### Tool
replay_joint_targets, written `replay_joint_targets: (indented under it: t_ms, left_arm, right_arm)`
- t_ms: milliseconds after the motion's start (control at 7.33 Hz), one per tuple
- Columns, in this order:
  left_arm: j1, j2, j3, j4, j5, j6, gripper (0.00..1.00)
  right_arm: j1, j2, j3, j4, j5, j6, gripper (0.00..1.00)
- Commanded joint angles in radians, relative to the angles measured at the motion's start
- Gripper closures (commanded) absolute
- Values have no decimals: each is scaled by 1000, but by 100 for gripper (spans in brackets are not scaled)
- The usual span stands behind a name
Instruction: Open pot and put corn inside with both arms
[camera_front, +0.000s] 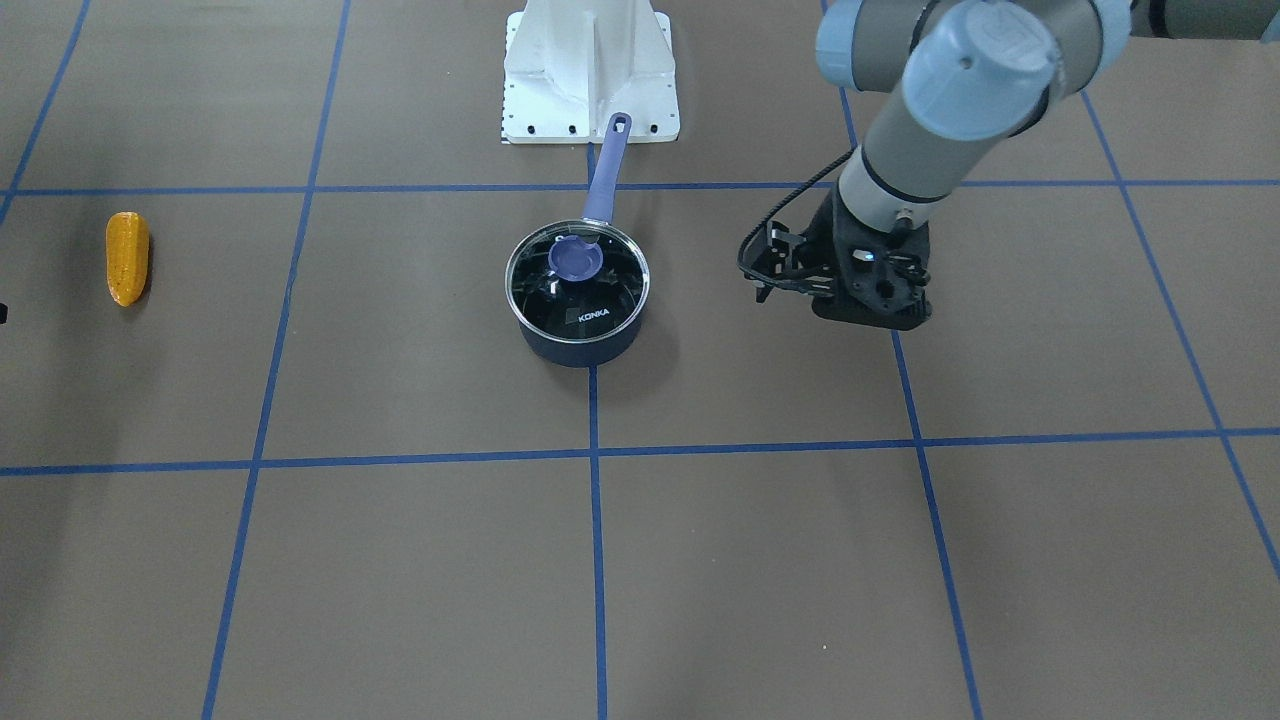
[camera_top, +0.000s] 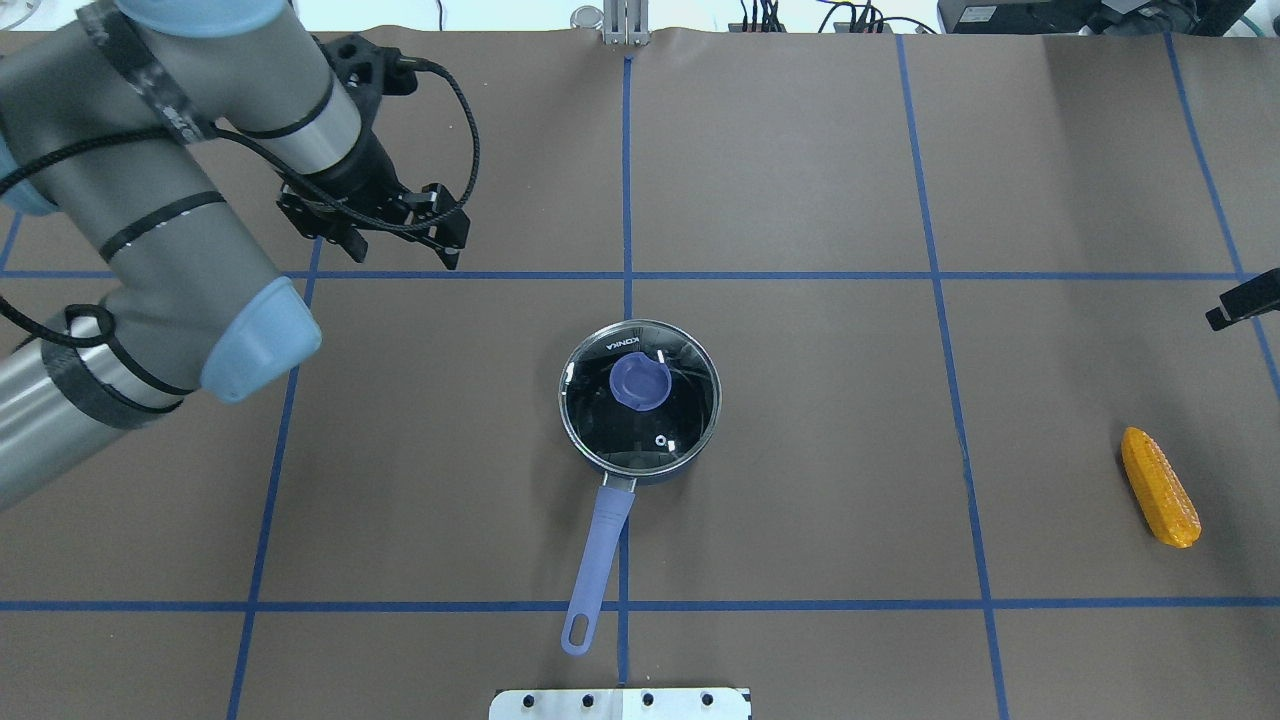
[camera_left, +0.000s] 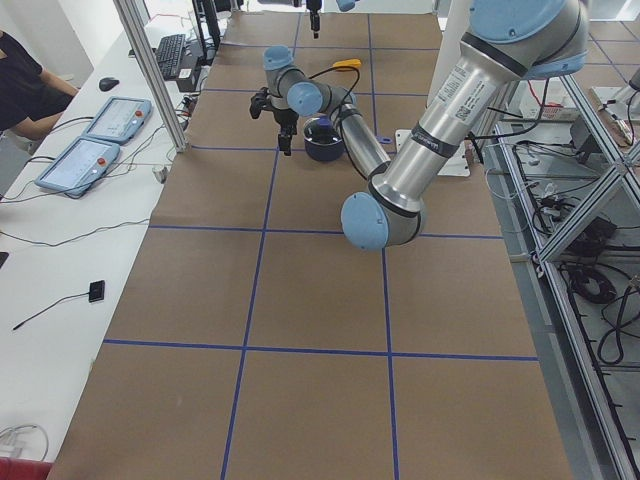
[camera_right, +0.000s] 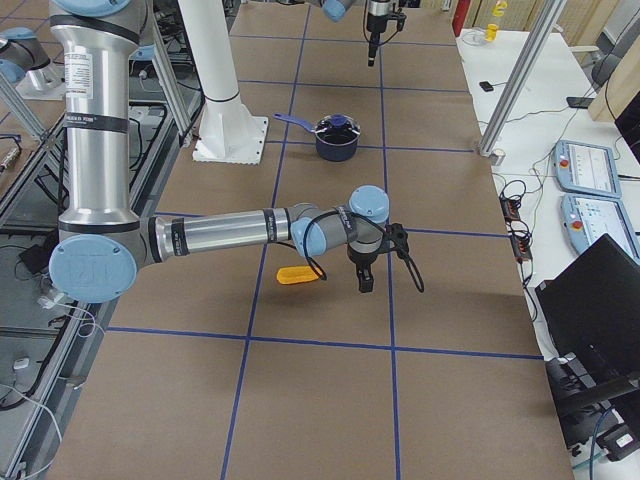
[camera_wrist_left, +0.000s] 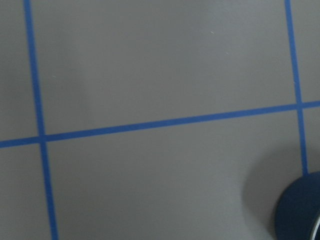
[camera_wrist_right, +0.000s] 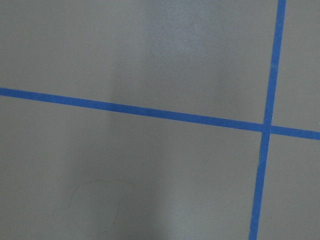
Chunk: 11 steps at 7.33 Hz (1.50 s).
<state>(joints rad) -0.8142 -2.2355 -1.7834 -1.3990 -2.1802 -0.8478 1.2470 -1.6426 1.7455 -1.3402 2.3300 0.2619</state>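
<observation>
Brown table (camera_top: 800, 450) with blue tape grid (camera_top: 800, 275)

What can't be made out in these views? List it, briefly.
The right end effector: cut off by the overhead view's right edge; open or shut unclear.
The pot: glare on the lid hides its inside.
Left wrist view: only the pot's blurred edge.

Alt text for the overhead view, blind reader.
A navy pot with glass lid on sits mid-table, handle toward the robot. The left gripper hovers beyond it on the left; the corn lies far right, near a sliver of the right gripper.
</observation>
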Motion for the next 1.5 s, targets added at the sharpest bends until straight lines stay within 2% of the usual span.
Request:
replay_joint_targets:
  t_ms: [0, 136, 273, 545, 1364]
  left_arm:
    - [88, -118, 41, 64, 91, -68, 0]
    - [108, -190, 82, 96, 98, -69, 0]
    - [157, -231, 119, 97, 132, -69, 0]
    - [201, -329, 224, 86, 169, -66, 0]
    - [271, -314, 269, -15, 160, -71, 0]
  right_arm:
    - [-47, -61, 61, 3, 3, 52, 0]
    - [-102, -66, 96, 1, 2, 147, 1]
    - [-130, -78, 106, 3, 0, 166, 1]
    - [-156, -155, 101, 97, 0, 163, 2]
    - [-201, -161, 98, 102, -9, 160, 1]
